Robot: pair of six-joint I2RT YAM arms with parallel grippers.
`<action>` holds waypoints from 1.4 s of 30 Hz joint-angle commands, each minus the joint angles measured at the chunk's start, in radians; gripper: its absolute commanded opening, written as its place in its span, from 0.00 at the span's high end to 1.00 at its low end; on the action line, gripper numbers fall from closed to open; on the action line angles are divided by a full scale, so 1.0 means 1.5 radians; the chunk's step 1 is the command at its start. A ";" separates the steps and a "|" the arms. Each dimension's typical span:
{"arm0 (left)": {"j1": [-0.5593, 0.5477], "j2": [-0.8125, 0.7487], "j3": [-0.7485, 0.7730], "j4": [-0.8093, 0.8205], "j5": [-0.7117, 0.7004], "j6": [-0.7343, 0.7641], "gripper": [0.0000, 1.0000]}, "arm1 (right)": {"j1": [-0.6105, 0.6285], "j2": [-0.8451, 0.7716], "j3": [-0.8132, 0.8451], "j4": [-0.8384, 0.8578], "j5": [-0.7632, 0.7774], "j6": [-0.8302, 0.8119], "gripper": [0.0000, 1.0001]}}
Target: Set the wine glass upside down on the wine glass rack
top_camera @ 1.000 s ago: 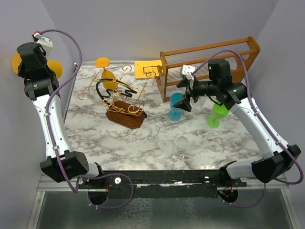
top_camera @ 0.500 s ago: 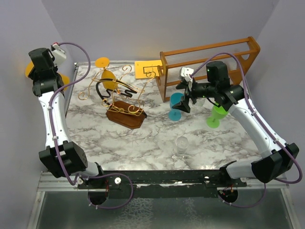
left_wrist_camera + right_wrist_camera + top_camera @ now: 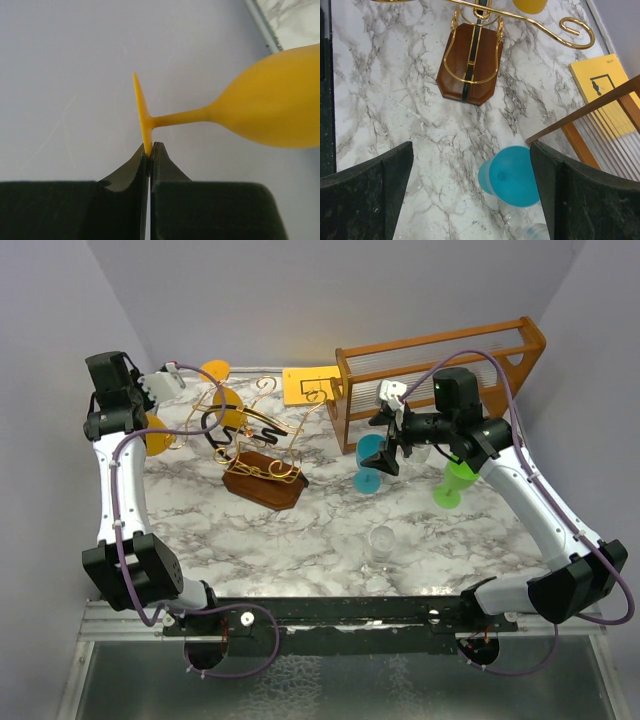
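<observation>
The left hand (image 3: 150, 150) is fully closed, its two fingertips pinching only the thin edge of the foot of the yellow wine glass (image 3: 260, 110). The stem and bowl stick out sideways past the tips, unsupported. That narrow pinch looks like the main hazard. The bowl's weight sits far from the grip, so a quick wrist turn to invert the glass could make the foot pivot between the pads or slip out altogether.

In the overhead view the glass is held in the air over the left edge of the bench (image 3: 320, 530). It is near the wine glass rack (image 3: 265, 478) but apart from it. The rack's curly gold arms leave tight gaps, so a foot that arrives tilted could catch on a wire instead of sliding in. A push against the wires might shove or tip the small stand on its wooden base.

A second yellow glass (image 3: 228, 405) seems to hang there already on the far-left side, and the incoming bowl could knock it.

The right hand (image 3: 472, 170) is spread wide and holds nothing. It hovers above the blue glass (image 3: 512, 175), well apart from the rack, so it probably poses little risk where it is.
</observation>
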 commanded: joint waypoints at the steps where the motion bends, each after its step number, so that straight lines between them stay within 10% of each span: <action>1: -0.035 0.008 0.045 -0.101 0.104 0.082 1.00 | 0.000 -0.006 -0.007 0.021 -0.006 0.006 0.00; 42: -0.172 -0.012 0.155 -0.394 0.120 0.156 1.00 | 0.000 -0.015 -0.022 0.020 -0.015 -0.006 0.01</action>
